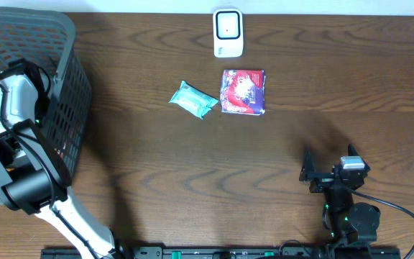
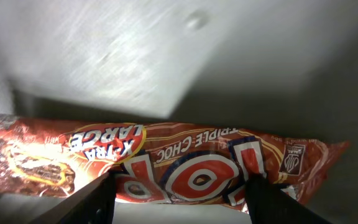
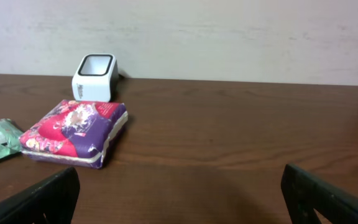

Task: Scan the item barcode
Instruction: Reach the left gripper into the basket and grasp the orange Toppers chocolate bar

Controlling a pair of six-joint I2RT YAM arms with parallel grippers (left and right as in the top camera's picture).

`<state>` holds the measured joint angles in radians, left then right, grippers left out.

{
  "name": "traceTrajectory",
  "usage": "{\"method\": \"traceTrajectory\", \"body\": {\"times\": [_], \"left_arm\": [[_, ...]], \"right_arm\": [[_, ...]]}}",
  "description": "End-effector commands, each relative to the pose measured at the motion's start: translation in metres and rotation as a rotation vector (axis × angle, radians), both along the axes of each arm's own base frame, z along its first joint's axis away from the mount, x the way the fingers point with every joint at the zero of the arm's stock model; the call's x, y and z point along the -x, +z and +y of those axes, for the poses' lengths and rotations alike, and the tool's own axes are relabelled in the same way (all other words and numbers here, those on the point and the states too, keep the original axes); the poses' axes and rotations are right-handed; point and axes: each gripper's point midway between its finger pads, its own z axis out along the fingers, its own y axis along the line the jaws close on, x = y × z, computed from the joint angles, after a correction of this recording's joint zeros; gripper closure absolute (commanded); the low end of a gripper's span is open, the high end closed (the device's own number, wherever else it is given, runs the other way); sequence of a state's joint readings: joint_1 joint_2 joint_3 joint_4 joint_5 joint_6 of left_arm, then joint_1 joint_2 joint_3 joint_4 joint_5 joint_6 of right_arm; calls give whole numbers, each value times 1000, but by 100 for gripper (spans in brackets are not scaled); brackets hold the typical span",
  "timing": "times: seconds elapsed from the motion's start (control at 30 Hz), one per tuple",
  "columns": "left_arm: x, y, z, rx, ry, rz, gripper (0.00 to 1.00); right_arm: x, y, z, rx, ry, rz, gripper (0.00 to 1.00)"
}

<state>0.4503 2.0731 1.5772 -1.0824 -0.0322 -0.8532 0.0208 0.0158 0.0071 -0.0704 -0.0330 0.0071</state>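
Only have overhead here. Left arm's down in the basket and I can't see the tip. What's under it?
Observer: Left wrist shows a red snack packet, marked X-TRA LARGE and TRIPLE CHOC, lying across under the left gripper.
Operator: Gripped?
Observer: Can't confirm. The fingers stand apart over it, and I can't tell whether they touch it.
Operator: Right side?
Observer: Right wrist shows the right gripper spread wide with nothing between, and the scanner ahead to its left.

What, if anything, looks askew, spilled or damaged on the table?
Nothing is spilled or visibly torn. Only the teal packet looks askew: it lies at a slant, while the red-and-purple packet beside it sits square, in line with the scanner behind it.
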Motion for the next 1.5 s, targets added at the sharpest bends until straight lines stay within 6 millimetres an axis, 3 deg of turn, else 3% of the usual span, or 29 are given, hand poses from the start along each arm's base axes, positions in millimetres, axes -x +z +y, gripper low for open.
{"method": "traceTrajectory", "body": {"times": [0.0,0.13,0.23,0.37,0.43,0.53,0.73,0.93,0.97,1.07,1.13,1.2,1.23,1.27,1.37,1.47], "left_arm": [[-11,-28,4,-1,-81,-7,32],[-34,-28,16,-38,-185,-94,32],[-44,-16,19,-53,-245,-126,32],[-54,13,16,-48,-277,-200,32],[-58,37,13,-60,-279,-258,31],[-57,48,12,-70,-274,-279,31],[-41,30,4,-27,-136,-220,31],[-44,-3,6,-41,-142,-204,31],[-42,-12,11,-61,-149,-182,25],[-37,-27,14,-71,-163,-132,25],[-34,-30,14,-63,-185,-119,33],[-34,-30,13,-61,-211,-115,51],[-35,-29,14,-62,-220,-117,79],[-35,-29,15,-63,-218,-120,92],[-38,-21,18,-69,-220,-137,93],[-45,0,22,-95,-223,-183,93]], "right_arm": [[0,-1,-1,0,-4,2,1],[0,-1,-1,1,-4,2,1],[0,-1,-1,0,-4,2,1],[0,-1,-1,1,-4,2,1],[0,-1,-1,1,-4,2,1],[0,-1,-1,1,-4,2,1],[0,-1,-1,0,-4,2,1],[0,-1,-1,1,-4,2,1],[0,-1,-1,0,-4,2,1],[0,-1,-1,1,-4,2,1],[0,-1,-1,0,-4,2,1],[0,-1,-1,0,-4,2,1],[0,-1,-1,1,-4,2,1],[0,-1,-1,1,-4,2,1],[0,-1,-1,1,-4,2,1],[0,-1,-1,1,-4,2,1]]}}
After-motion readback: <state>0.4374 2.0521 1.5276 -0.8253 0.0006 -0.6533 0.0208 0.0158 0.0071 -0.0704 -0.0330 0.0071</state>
